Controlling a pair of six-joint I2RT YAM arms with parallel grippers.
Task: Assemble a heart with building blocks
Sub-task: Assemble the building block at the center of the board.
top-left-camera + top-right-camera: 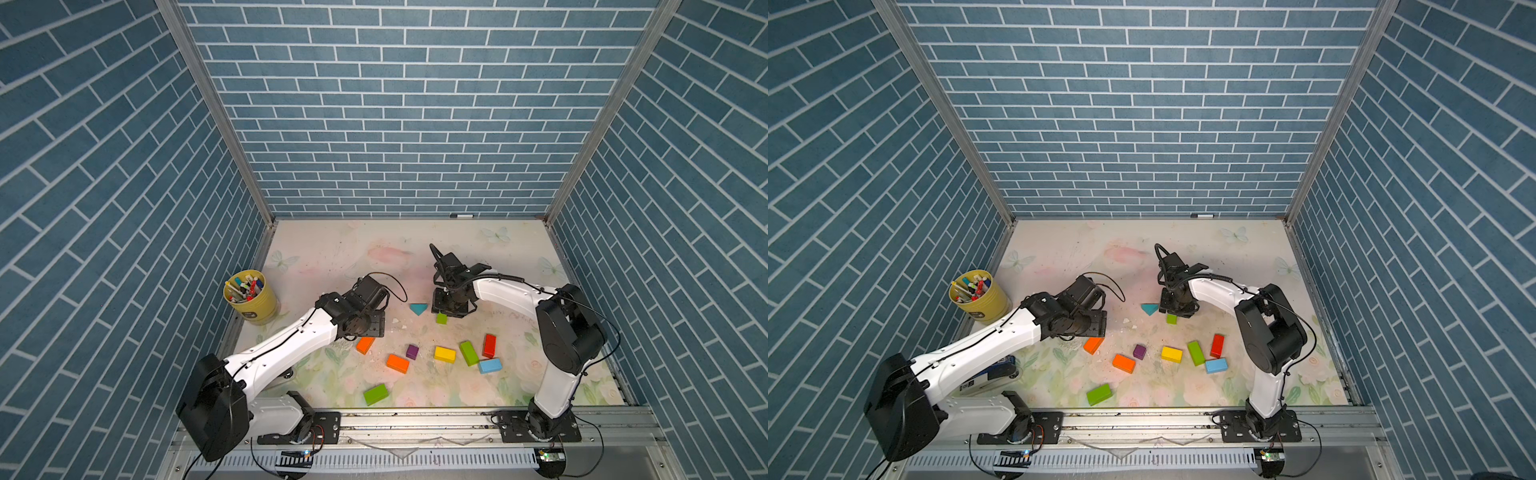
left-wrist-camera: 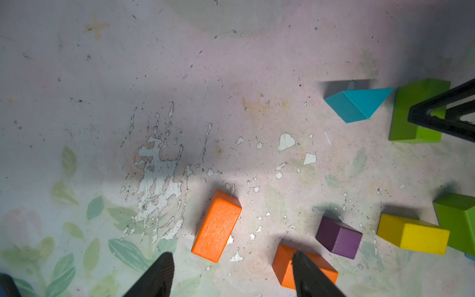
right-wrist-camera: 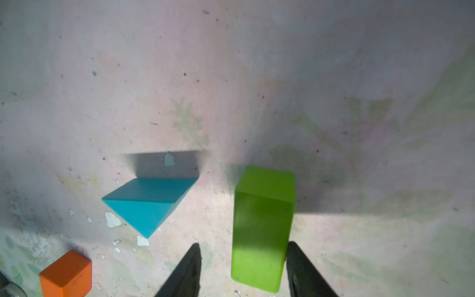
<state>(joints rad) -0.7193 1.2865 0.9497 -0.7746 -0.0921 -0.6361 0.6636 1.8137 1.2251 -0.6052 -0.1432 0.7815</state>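
Observation:
The building blocks lie loose on the flowered mat, and no heart shape shows. My right gripper (image 3: 244,244) is open and straddles a green brick (image 3: 263,226). One finger touches the brick's side and the other stands clear of it. The teal triangle (image 3: 149,203) lies just beside, seen in a top view (image 1: 418,308). My left gripper (image 2: 231,254) is open over the mat, with an orange brick (image 2: 217,226) just ahead of the gap. Its one finger overlaps a second orange brick (image 2: 282,264). Nearby are the purple cube (image 1: 412,351), yellow (image 1: 444,354), green (image 1: 469,353), red (image 1: 489,345) and light-blue (image 1: 490,365) bricks.
Another green brick (image 1: 375,394) lies near the front rail. A yellow cup of marker pens (image 1: 250,297) stands at the left wall. A blue-and-white gadget (image 1: 1000,365) lies under the left arm. Blue brick-pattern walls close in three sides.

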